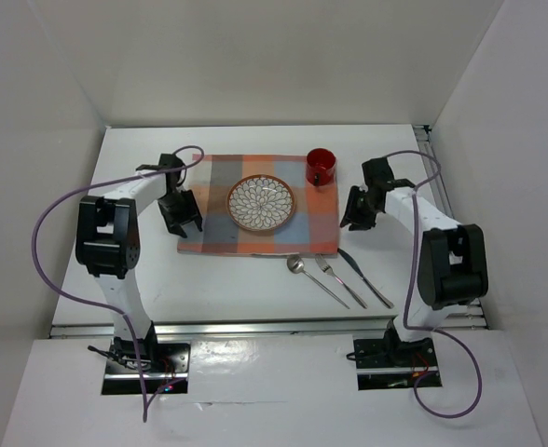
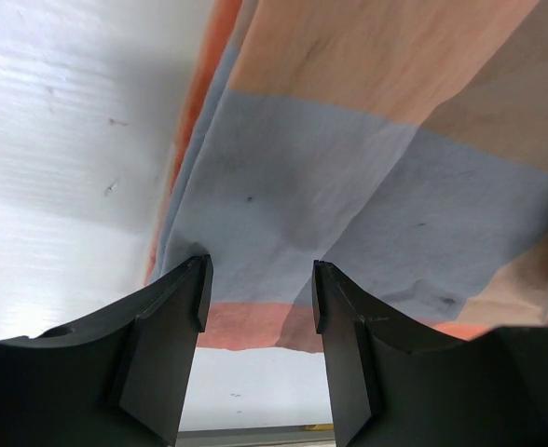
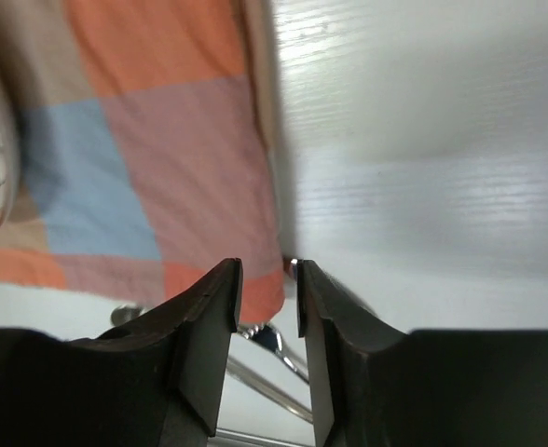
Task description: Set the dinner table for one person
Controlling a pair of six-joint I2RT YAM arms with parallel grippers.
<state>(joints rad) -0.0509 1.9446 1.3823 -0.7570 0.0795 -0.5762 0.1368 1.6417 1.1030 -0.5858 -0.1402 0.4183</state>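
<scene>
The dinner table (image 1: 237, 293) was a broad, flat, plain white rectangle with a silver metal rail (image 1: 255, 327) along its near edge. It filled the middle of the overhead view between white walls, with both arm bases just in front of it. On it lay a checked placemat (image 1: 220, 237) of orange, blue and grey, with a patterned plate (image 1: 262, 203) at its centre and a red cup (image 1: 321, 166) at its far right corner. A spoon (image 1: 309, 275), a fork (image 1: 339, 279) and a knife (image 1: 365, 277) lay side by side on the bare table, just off the placemat's near edge and towards the right.

Only the overhead view took in the whole setting. The left wrist view showed faint scuffs on the white surface and creases in the cloth near its left edge. The right wrist view caught a sliver of the plate's rim, the cloth's near right corner, and shiny cutlery below the fingers.

The left arm reached forward and bent inward, its left end effector (image 1: 184, 226) pointing down at the placemat's left edge. Its jaws stood well apart with nothing between them. The right arm reached forward and bent inward too, its right end effector (image 1: 354, 220) just beside the placemat's right edge. Its jaws had only a narrow gap, in line with the cloth's corner. They were not pinching the cloth.
</scene>
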